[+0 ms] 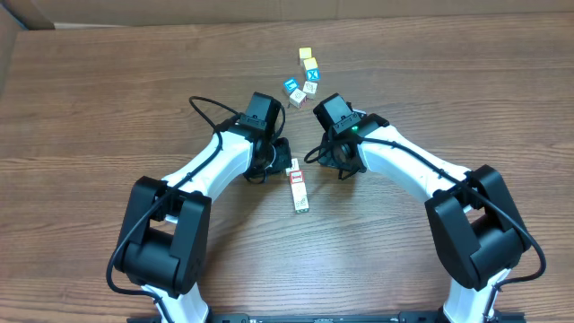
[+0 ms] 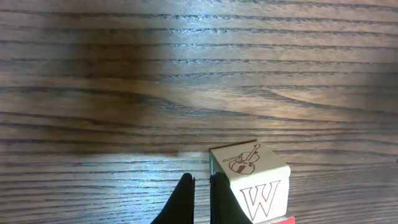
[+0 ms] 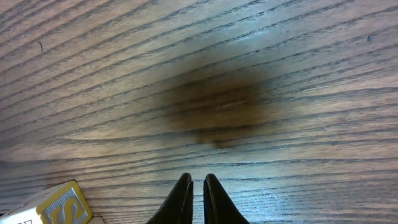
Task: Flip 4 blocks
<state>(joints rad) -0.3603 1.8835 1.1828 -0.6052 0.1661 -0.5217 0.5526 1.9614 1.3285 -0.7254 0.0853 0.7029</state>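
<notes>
Blocks [image 1: 299, 188] sit in a short row in the middle, left gripper [image 2: 200, 182] pinched shut and empty just left of the W cube [image 2: 252, 183], right gripper [image 3: 193, 182] also near-closed holding nothing, so it's probably lining up a flip, which needs a sideways tip.

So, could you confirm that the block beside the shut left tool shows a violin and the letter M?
Not quite: in the left wrist view, the block beside the shut left tool shows a violin and the letter W, not M.
</notes>
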